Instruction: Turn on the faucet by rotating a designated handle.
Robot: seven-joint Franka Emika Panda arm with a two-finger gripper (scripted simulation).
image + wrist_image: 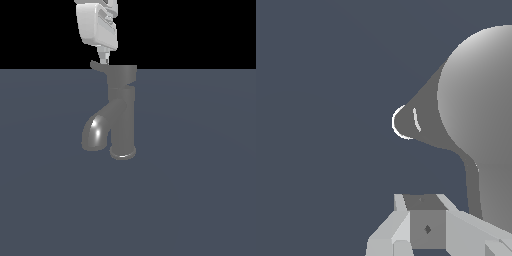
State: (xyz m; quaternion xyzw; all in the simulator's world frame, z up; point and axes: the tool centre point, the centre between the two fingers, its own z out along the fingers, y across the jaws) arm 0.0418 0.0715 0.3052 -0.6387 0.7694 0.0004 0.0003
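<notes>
The dark grey faucet stands upright on the floor, its glossy curved spout bending down toward the exterior view's left. From its wider top cap the thin flat handle sticks out to that same side. My gripper hangs straight above the handle, fingers together with nothing between them, its tip at or just over the lever. In the wrist view the round cap fills one side, the spout shows beyond it, and the handle runs as a narrow strip beside my gripper.
A flat blue-grey floor spreads around the faucet's flared base ring. A black background lies behind the cap and my hand.
</notes>
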